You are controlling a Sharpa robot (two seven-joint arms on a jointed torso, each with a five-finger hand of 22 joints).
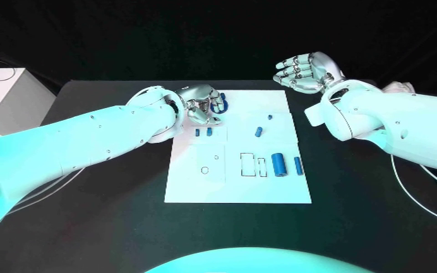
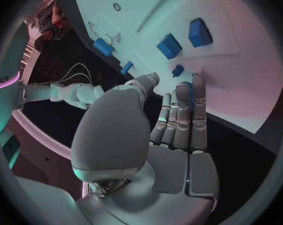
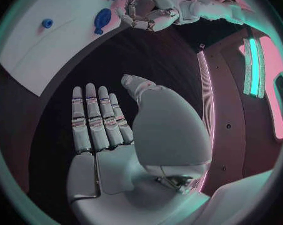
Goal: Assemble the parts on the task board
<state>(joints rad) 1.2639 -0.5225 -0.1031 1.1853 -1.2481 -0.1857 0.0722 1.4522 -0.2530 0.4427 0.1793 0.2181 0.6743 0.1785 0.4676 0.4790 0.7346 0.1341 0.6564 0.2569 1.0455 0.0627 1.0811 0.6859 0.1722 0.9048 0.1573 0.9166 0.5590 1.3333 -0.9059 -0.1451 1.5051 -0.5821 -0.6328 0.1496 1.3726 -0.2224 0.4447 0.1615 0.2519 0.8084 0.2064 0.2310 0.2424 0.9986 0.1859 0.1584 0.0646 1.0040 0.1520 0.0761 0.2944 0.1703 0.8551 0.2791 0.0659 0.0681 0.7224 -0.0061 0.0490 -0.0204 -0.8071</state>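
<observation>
The white task board (image 1: 239, 188) lies in the middle of the table. My left hand (image 1: 202, 107) is over its far left corner, fingers partly bent and thumb apart. Its fingertips (image 2: 198, 85) are above a blue oval part (image 1: 221, 102) that lies on the board and shows blue (image 2: 189, 91) between the fingers. That oval part (image 3: 103, 19) lies beside the left hand (image 3: 151, 12) in the right wrist view. My right hand (image 1: 306, 72) hangs raised off the board's far right corner, holding nothing, its fingers (image 3: 94, 117) apart.
Two small blue blocks (image 1: 204, 132) stand just on the near side of my left hand. More blue parts lie to the right: a small piece (image 1: 270, 117), a short one (image 1: 259, 131), a thick cylinder (image 1: 278, 165) and a thin pin (image 1: 298, 165). Outlined slots (image 1: 247, 164) mark the board.
</observation>
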